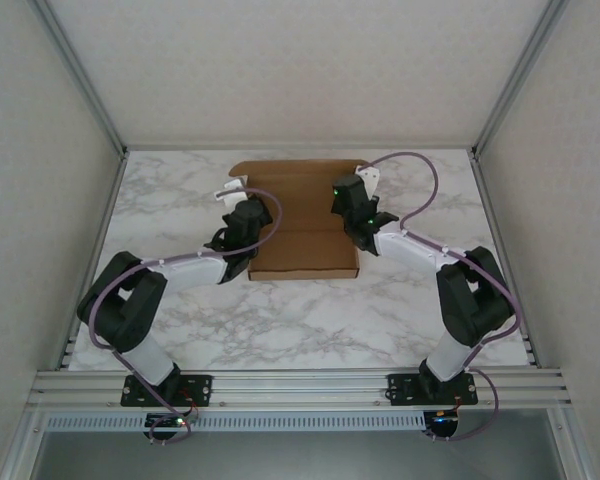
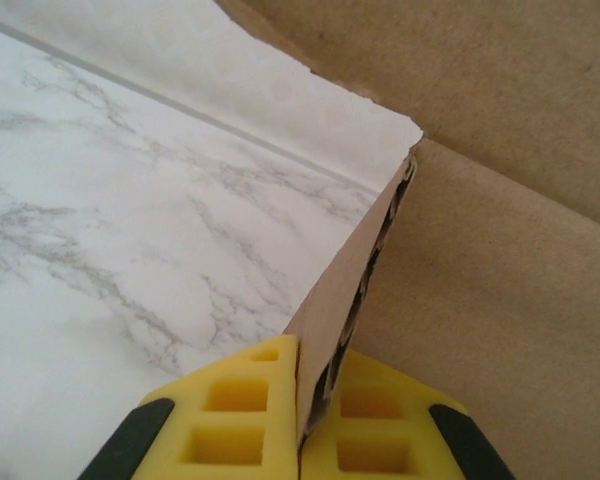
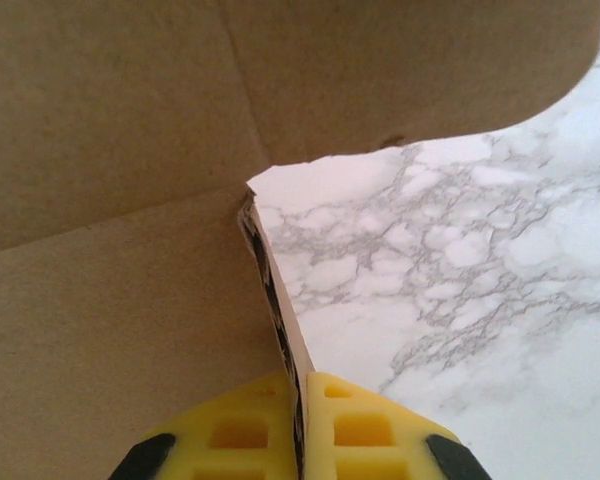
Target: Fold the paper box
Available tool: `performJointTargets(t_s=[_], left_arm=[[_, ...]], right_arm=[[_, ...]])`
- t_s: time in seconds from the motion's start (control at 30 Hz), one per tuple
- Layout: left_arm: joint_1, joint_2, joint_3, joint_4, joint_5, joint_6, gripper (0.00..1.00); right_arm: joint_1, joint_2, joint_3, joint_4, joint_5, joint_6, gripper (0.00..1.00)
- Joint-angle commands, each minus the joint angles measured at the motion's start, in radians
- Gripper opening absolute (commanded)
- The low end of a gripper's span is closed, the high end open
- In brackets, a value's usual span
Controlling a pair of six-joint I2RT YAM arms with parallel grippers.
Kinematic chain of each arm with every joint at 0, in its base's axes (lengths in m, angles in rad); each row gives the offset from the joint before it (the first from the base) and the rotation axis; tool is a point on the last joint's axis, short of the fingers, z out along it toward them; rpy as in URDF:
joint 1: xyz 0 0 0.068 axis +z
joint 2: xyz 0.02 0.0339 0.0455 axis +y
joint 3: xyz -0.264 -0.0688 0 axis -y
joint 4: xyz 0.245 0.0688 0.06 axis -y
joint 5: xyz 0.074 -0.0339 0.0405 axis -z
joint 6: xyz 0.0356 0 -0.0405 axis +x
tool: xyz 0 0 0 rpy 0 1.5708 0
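The paper box (image 1: 302,225) is a brown corrugated cardboard piece lying mid-table between the two arms, its far flap toward the back wall. My left gripper (image 1: 236,190) is shut on the box's left side wall (image 2: 348,290), which stands upright between the yellow pads (image 2: 242,415). On the opposite edge my right gripper (image 1: 364,182) is shut on the right side wall (image 3: 280,310), also upright between its yellow pads (image 3: 365,430). The box's lid panel is held up between both walls, and the far flap (image 3: 380,70) rises beyond.
The marble tabletop (image 1: 310,320) extends around the box. White enclosure walls and aluminium posts (image 1: 80,80) border the table at left, right and back. The frame rail (image 1: 300,385) with the arm bases runs along the near edge.
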Motion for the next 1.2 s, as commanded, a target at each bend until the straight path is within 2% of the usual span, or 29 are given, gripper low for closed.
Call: performJointTargets(t_s=[0.0, 0.27, 0.47, 0.83, 0.97, 1.17], left_arm=[[-0.002, -0.08, -0.073, 0.103, 0.01, -0.036, 0.0], [-0.007, -0.181, -0.263, 0.224, -0.01, -0.049, 0.0], [-0.029, -0.235, -0.352, 0.293, -0.013, -0.009, 0.0], [-0.069, -0.251, -0.474, 0.402, -0.072, -0.019, 0.0], [-0.112, -0.224, -0.486, 0.446, -0.082, 0.02, 0.0], [-0.134, -0.196, -0.515, 0.484, -0.111, 0.002, 0.0]], right_arm=[[0.003, -0.073, -0.079, 0.151, -0.058, -0.035, 0.0], [0.03, -0.139, -0.242, 0.336, -0.142, -0.087, 0.0], [0.056, -0.171, -0.32, 0.391, -0.12, -0.086, 0.0], [0.084, -0.163, -0.414, 0.509, -0.086, -0.055, 0.0], [0.09, -0.153, -0.44, 0.545, -0.085, -0.045, 0.0], [0.099, -0.143, -0.476, 0.581, -0.07, -0.051, 0.0]])
